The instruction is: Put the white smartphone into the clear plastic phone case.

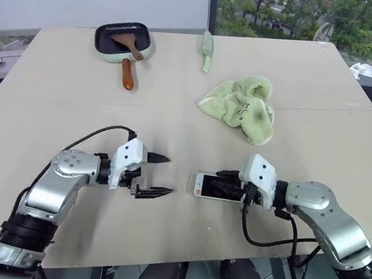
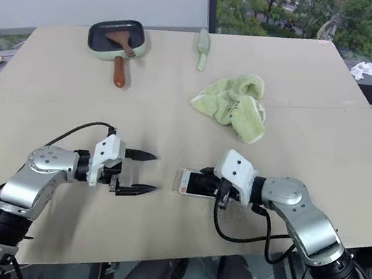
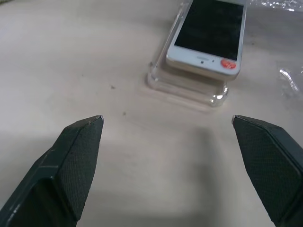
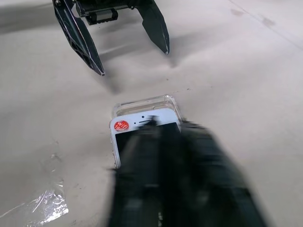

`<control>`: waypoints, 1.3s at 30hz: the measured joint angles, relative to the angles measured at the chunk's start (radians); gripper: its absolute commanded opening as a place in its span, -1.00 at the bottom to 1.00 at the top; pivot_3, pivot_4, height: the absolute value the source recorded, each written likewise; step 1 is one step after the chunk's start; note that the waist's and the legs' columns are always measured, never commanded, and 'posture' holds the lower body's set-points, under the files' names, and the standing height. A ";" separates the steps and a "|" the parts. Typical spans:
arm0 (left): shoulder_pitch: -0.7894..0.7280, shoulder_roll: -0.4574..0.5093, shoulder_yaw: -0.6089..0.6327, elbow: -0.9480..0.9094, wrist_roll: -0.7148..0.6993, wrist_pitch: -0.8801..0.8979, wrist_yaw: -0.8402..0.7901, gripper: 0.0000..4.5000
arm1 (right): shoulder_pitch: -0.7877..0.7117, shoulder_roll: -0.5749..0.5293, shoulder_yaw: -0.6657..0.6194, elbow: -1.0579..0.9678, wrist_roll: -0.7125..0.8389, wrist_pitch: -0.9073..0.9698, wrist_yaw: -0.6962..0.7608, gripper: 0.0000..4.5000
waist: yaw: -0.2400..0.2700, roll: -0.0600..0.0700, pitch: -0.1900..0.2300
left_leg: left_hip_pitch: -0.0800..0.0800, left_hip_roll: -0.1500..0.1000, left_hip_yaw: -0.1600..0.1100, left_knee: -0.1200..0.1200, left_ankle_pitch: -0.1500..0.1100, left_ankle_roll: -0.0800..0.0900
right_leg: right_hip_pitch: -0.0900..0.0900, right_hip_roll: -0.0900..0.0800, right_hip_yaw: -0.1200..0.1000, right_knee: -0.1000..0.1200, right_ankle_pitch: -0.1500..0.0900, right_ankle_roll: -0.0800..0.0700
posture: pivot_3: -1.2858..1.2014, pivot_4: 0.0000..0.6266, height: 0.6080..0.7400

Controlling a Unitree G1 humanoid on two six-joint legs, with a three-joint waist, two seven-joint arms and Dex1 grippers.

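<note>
Up close, your left wrist view shows the white smartphone (image 3: pixel 208 35) lying on the clear plastic phone case (image 3: pixel 187 85); the right end effector (image 4: pixel 163 142) is closed over the phone's screen, and the left end effector (image 1: pixel 155 175) stands wide open, holding nothing.

White smartphone (image 4: pixel 137 130) half hidden under blurred right fingers (image 4: pixel 184 179).

Head pair high over table (image 1: pixel 178 97), wrist views low, facing, sharing smartphone (image 3: pixel 208 33).
</note>
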 measured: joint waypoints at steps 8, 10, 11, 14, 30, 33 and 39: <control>-0.104 -0.034 -0.092 0.022 0.045 -0.015 0.004 1.00 | -0.031 0.005 0.040 0.045 -0.031 0.046 0.009 -0.94 | 0.000 0.000 0.000 | 0.000 0.000 0.000 0.000 0.000 0.000 | 0.000 0.000 0.000 0.000 0.000 0.000 | 0.03 -0.52 1.00; -0.119 -0.046 -0.100 0.036 0.053 -0.017 0.006 1.00 | -0.033 0.008 0.046 0.052 -0.034 0.046 0.014 -0.94 | -0.002 0.000 0.000 | 0.000 0.000 0.000 0.000 0.000 0.000 | 0.000 0.000 0.000 0.000 0.000 0.000 | 0.03 -0.52 1.00; -0.129 -0.047 -0.112 0.043 0.059 -0.021 0.006 1.00 | -0.033 0.012 0.048 0.057 -0.033 0.046 0.021 -0.94 | -0.004 0.000 0.000 | 0.000 0.000 0.000 0.000 0.000 0.000 | 0.000 0.000 0.000 0.000 0.000 0.000 | 0.03 -0.52 1.00; -0.140 -0.048 -0.131 0.061 0.080 -0.039 0.003 1.00 | -0.033 0.031 0.050 0.058 -0.021 0.043 0.047 -0.94 | -0.010 0.000 0.000 | 0.000 0.000 0.000 0.000 0.000 0.000 | 0.000 0.000 0.000 0.000 0.000 0.000 | 0.03 -0.52 1.00; -0.167 -0.067 -0.131 0.056 0.057 -0.014 -0.015 1.00 | -0.063 0.060 0.099 0.159 -0.098 -0.012 0.068 -0.94 | -0.025 0.000 0.000 | 0.001 0.000 0.000 0.000 0.000 0.000 | 0.000 0.000 0.000 0.001 0.000 0.000 | 0.03 -0.52 1.00; -0.167 -0.066 -0.131 0.063 0.071 -0.016 -0.014 1.00 | -0.069 0.066 0.102 0.166 -0.113 -0.019 0.064 -0.94 | -0.024 0.000 0.000 | 0.001 0.000 0.000 0.000 0.000 0.000 | 0.000 0.000 0.000 0.001 0.000 0.000 | 0.03 -0.52 1.00; -0.167 -0.068 -0.131 0.073 0.080 -0.024 -0.016 1.00 | -0.076 0.087 0.106 0.173 -0.124 -0.004 0.051 -0.94 | -0.025 0.000 -0.001 | 0.001 0.000 0.000 0.000 0.000 0.000 | 0.000 0.000 0.000 0.002 0.000 0.000 | 0.03 -0.52 1.00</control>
